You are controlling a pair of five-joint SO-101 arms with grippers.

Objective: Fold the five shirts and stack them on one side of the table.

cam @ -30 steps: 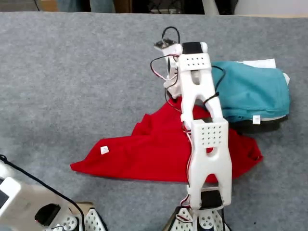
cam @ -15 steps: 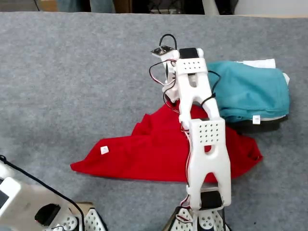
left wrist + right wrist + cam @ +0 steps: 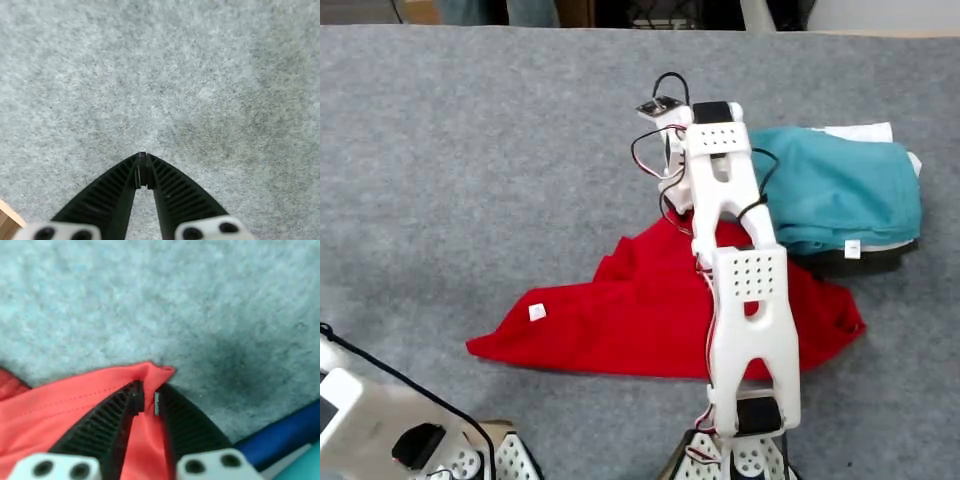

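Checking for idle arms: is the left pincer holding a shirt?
No, the left pincer is shut with nothing between its jaws, over the bare grey felt tabletop.

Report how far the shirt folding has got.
Done: a teal shirt tops the folded stack at the table's right. In hand: the right gripper pinches a corner of the red shirt, which lies unfolded. Left: fold and stack it.

Fuzzy matt felt table cover (image 3: 470,150), soft cloth red shirt (image 3: 620,320), ribbed, probably plastic right tool (image 3: 147,399)
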